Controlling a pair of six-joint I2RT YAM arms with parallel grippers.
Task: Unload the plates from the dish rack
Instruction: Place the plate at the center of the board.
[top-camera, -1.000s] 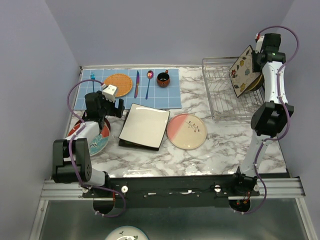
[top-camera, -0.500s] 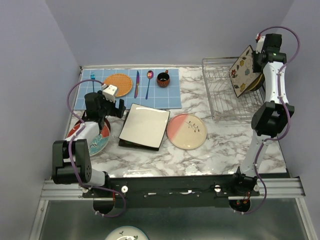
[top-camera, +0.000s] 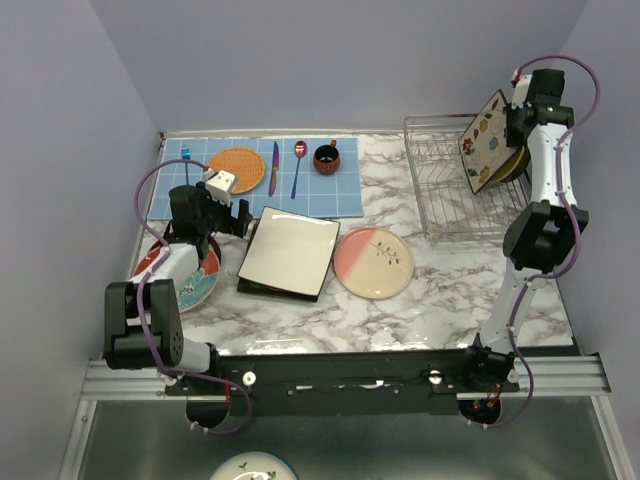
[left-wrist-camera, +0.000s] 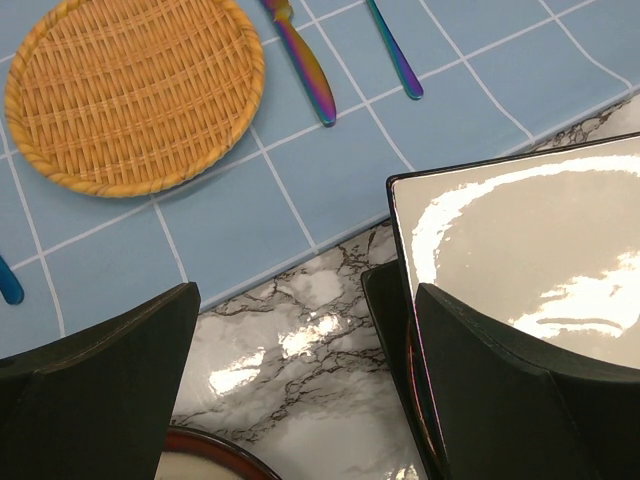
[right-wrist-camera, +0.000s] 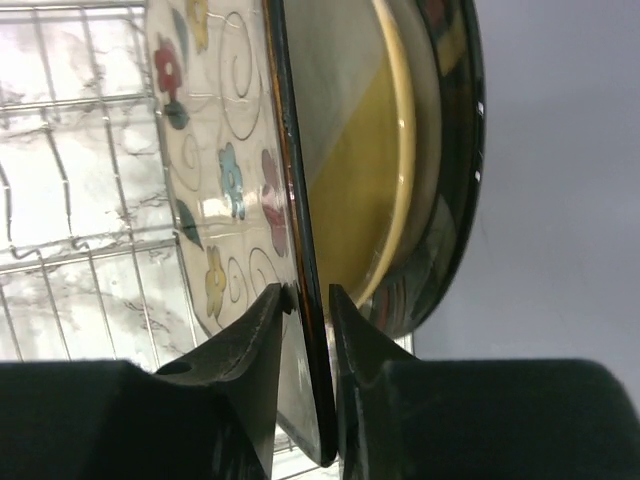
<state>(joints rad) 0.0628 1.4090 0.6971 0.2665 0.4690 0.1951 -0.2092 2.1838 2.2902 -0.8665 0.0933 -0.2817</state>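
The right end effector (right-wrist-camera: 308, 300) is clamped on the rim of the flowered plate (right-wrist-camera: 215, 180), which stands upright at the right end of the dish rack (top-camera: 440, 190). The next move is probably a straight lift, clear of the prongs and of the yellow plate (right-wrist-camera: 365, 180) close behind. Bare tabletop (top-camera: 450, 290) lies nearer the arms. The left end effector (left-wrist-camera: 305, 380) hangs spread wide, empty.

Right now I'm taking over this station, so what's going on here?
The right gripper is clamped on the rim of the flowered plate, which stands in the dish rack with other plates behind it. The left gripper hangs open over the table beside the stacked square plates. A pink plate lies already unloaded nearby.
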